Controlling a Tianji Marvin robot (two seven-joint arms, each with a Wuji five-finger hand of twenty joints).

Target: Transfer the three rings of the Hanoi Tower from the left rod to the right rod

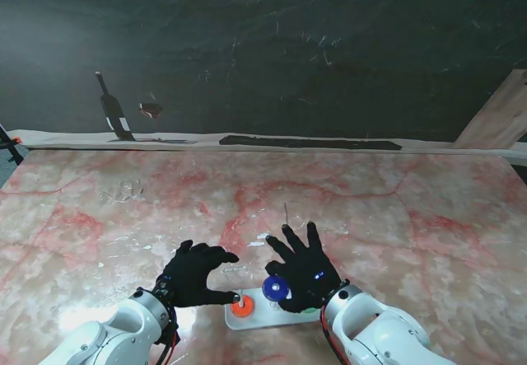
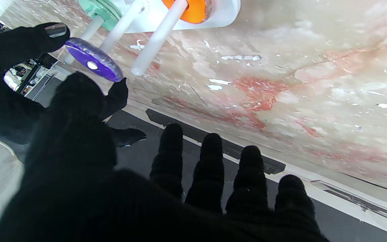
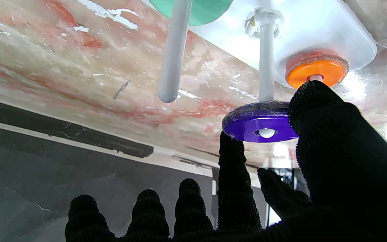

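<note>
The right robot hand (image 3: 314, 161) pinches the purple ring (image 3: 260, 122) atop the middle rod (image 3: 266, 64), the spread left robot hand (image 1: 193, 273) close beside.

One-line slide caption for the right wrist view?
Right hand pinches the purple ring at the middle rod's tip.

A pink and white marbled table (image 1: 395, 217), veined with red and flecked with pale scuffs, carries everything here. At its edge nearest to me sits the white base (image 1: 259, 316) of the Hanoi Tower, flat on the marble. Along the far edge a cream strip (image 1: 206, 141) runs the table's width, and on it lies a long dark flat strip (image 1: 309, 142). A wooden board (image 1: 498, 116) shows at the far right corner.
</note>
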